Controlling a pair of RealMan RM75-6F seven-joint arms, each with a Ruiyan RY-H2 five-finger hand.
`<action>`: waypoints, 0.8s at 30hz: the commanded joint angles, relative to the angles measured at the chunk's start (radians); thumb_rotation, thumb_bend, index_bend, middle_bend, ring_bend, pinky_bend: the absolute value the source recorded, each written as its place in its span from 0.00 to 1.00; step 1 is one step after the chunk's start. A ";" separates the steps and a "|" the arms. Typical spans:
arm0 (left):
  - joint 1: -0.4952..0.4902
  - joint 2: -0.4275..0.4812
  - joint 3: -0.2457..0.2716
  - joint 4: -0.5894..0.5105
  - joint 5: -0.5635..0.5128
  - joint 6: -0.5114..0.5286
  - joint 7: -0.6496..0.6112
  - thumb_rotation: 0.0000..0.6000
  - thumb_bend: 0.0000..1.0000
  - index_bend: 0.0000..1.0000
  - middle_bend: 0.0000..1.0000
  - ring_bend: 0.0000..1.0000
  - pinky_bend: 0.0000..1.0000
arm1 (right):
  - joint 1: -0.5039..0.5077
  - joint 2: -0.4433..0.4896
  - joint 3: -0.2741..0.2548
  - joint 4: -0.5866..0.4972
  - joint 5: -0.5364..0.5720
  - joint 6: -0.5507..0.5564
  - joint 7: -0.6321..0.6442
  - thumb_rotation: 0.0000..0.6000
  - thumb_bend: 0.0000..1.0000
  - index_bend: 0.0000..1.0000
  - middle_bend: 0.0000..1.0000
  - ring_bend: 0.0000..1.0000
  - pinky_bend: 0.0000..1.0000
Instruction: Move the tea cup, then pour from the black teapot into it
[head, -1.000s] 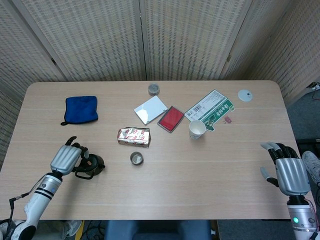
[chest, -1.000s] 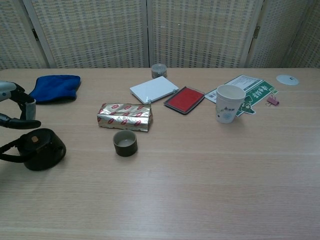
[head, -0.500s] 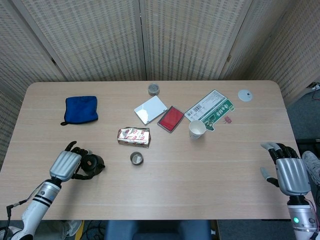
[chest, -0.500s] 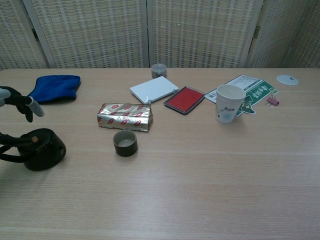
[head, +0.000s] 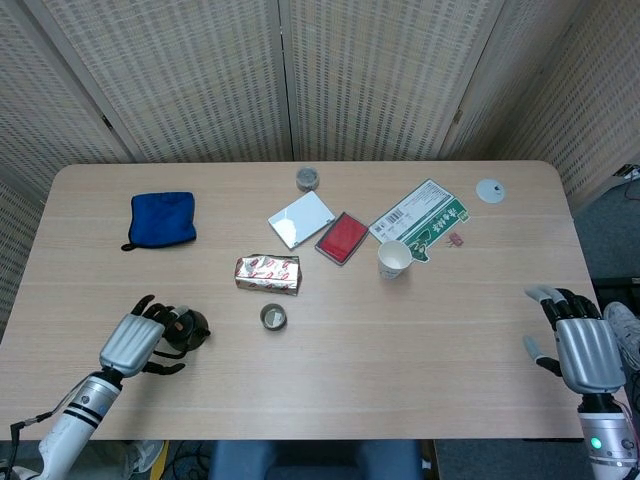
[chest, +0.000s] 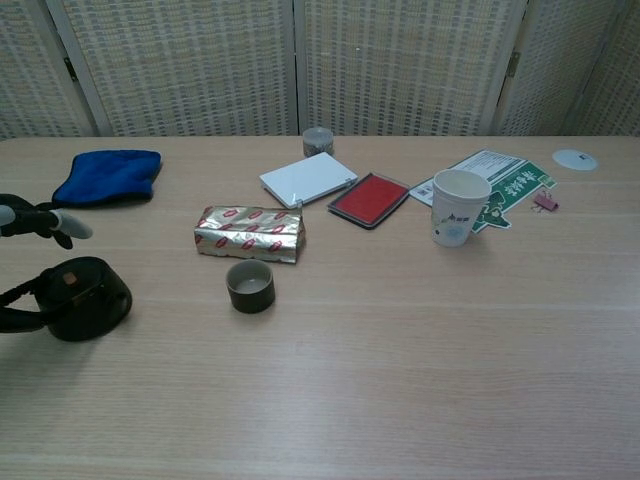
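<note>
The black teapot stands near the table's front left, its handle loop pointing toward my left hand. My left hand sits just left of the pot with its fingers spread around the handle side; I see no grip on it. In the chest view only the left hand's fingertips show, above and behind the pot. The small dark tea cup stands upright to the right of the pot, untouched. My right hand hovers at the table's front right edge, fingers apart, holding nothing.
A silver foil packet lies just behind the tea cup. A white paper cup stands right of centre beside a green leaflet. A red pad, a white box and a blue cloth lie farther back.
My left hand has drawn back toward the near table edge beside the teapot. The teapot and tea cup have stayed put. The right hand has barely shifted.
</note>
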 joint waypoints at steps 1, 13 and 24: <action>-0.002 -0.015 -0.003 0.029 -0.010 -0.015 -0.003 0.63 0.14 0.14 0.22 0.19 0.07 | -0.002 0.000 0.000 0.001 0.000 0.001 0.005 1.00 0.25 0.24 0.24 0.18 0.25; -0.025 -0.050 -0.034 0.133 -0.054 -0.060 0.014 0.76 0.14 0.14 0.22 0.19 0.07 | -0.011 -0.001 0.002 0.011 0.002 0.005 0.015 1.00 0.25 0.24 0.24 0.18 0.25; -0.060 -0.090 -0.074 0.182 -0.102 -0.100 0.024 0.80 0.14 0.14 0.22 0.19 0.07 | -0.015 -0.003 0.007 0.021 0.010 0.004 0.025 1.00 0.25 0.24 0.24 0.18 0.25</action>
